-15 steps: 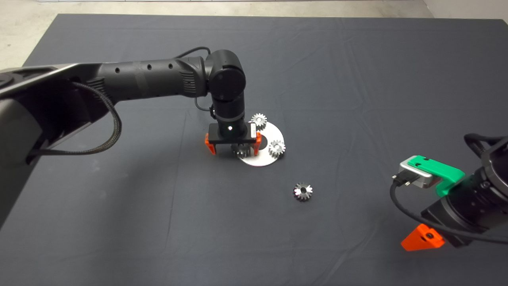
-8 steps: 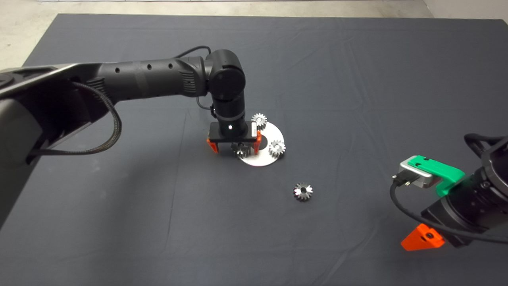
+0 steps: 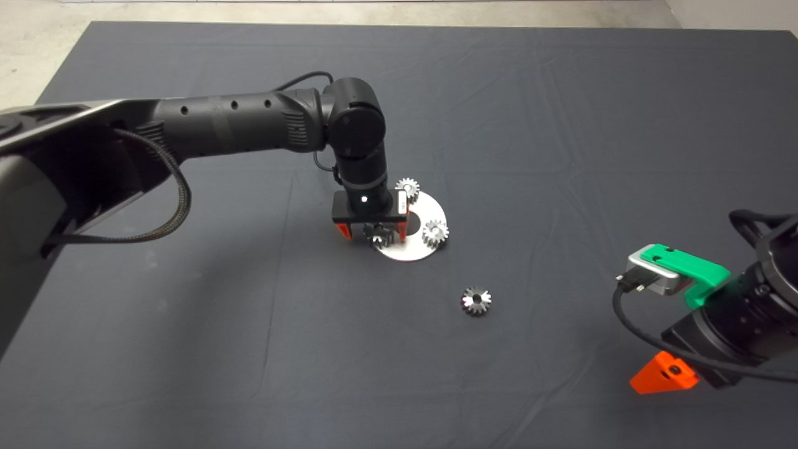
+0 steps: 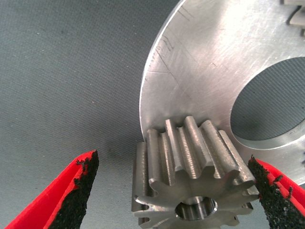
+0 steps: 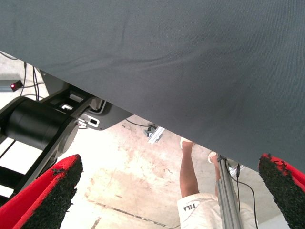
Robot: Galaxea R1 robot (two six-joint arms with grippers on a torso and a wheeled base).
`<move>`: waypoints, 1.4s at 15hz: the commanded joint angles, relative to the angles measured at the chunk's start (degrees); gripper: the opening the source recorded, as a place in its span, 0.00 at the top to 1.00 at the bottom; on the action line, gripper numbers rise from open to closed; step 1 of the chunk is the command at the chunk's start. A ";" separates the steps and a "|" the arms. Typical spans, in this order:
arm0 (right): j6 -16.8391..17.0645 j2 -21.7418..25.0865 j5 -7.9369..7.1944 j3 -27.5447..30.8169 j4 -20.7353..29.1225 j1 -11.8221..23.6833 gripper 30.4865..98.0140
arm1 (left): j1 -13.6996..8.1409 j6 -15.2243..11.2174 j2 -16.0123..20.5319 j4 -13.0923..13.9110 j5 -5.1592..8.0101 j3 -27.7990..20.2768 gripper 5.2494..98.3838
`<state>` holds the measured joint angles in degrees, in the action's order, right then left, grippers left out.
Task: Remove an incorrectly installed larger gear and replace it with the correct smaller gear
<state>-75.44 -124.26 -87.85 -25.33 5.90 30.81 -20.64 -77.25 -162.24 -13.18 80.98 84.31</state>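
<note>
A steel spur gear, the larger gear (image 3: 378, 237), stands at the near left rim of a bright silver disc (image 3: 413, 251) with a wide round hole. My left gripper (image 3: 373, 236) points straight down over it with a finger on each side. In the left wrist view the gear (image 4: 195, 186) is between the pads of this gripper (image 4: 172, 160). One pad (image 4: 267, 183) is at its teeth. The other pad (image 4: 78, 191) stands a gap away. The smaller dark-grey gear (image 3: 476, 300) lies alone on the mat, nearer and to the right. My right gripper (image 3: 662, 373) is parked open at the lower right.
Two paler small gears stand on the disc, one at its far rim (image 3: 407, 186) and one on its right side (image 3: 435, 232). The disc's surface (image 4: 200, 62) is scratched. The right wrist view shows the mat's edge, the floor and a person's leg (image 5: 189, 167).
The left gripper's fingers have drawn closer together around the gear on the disc. The arm has shifted slightly right. The right arm and the loose gear have not moved.
</note>
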 commanded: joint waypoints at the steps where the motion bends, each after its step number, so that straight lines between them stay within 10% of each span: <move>1: -0.06 0.19 -5.23 0.38 2.01 1.10 0.01 | -0.99 0.70 0.03 -0.36 0.05 0.22 0.20; 21: -0.06 -0.07 -5.23 0.39 2.01 1.01 0.01 | -0.99 0.70 0.12 -0.36 0.14 0.66 0.50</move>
<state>-75.44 -124.28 -87.85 -25.33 5.90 30.81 -20.64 -76.84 -162.23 -13.17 79.98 84.79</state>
